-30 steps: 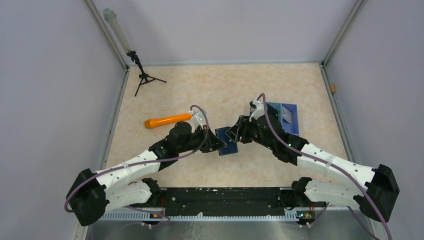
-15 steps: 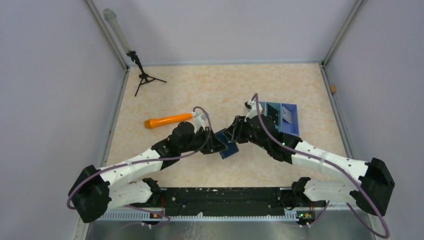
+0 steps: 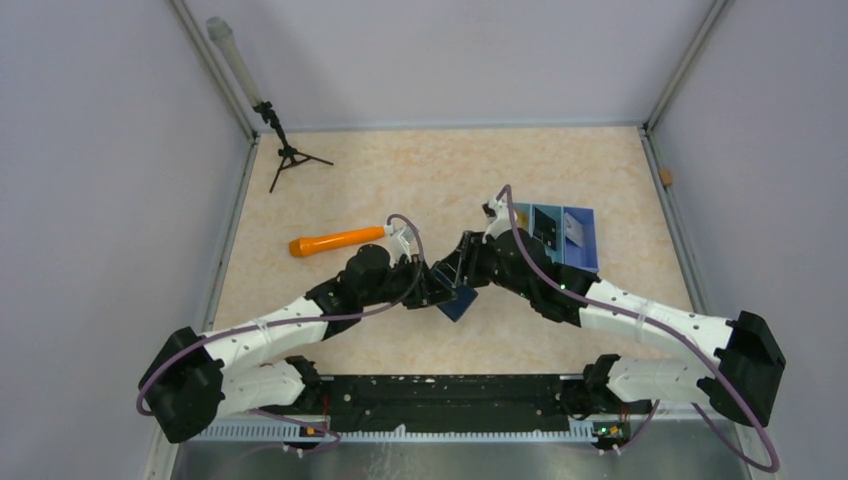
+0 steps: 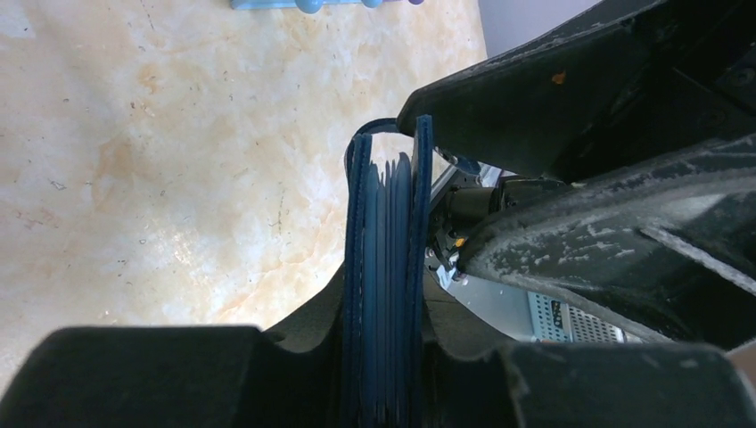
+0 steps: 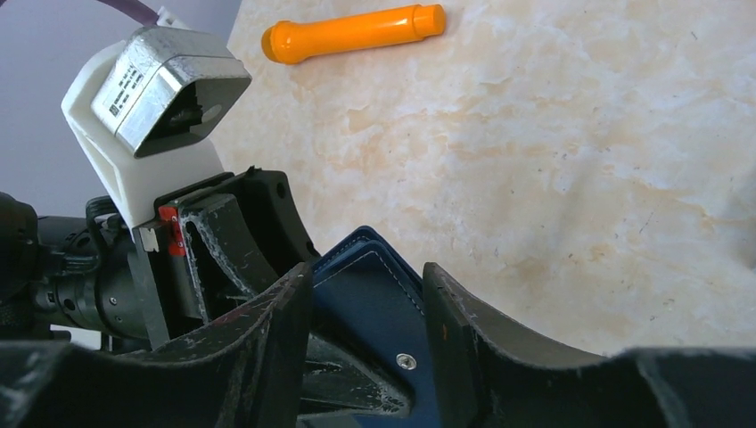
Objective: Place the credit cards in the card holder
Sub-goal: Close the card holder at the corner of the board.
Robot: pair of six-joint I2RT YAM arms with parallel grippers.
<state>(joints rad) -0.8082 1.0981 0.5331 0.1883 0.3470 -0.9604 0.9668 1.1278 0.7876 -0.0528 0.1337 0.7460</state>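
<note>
Table [image 3: 420,180]: arms meet at centre. Wallet [image 3: 458,301] there, folded, apparently held off surface. Left jaws at 9 o'clock clenched on wallet. Right jaws at 2 o'clock straddle cover, grip unclear. Risk: opposing pulls twist wallet loose and it drops.

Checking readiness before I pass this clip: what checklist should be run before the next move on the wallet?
1. Left end effector grips wallet: ok, clamped edge-on.
2. Right end effector on wallet: cannot tell; its fingers straddle the cover, contact unclear.
3. Wallet open: not ok, covers lie together.
4. Card in hand: not ok, none seen in either.
5. Loose cards located: cannot tell; tray contents unclear.
</note>
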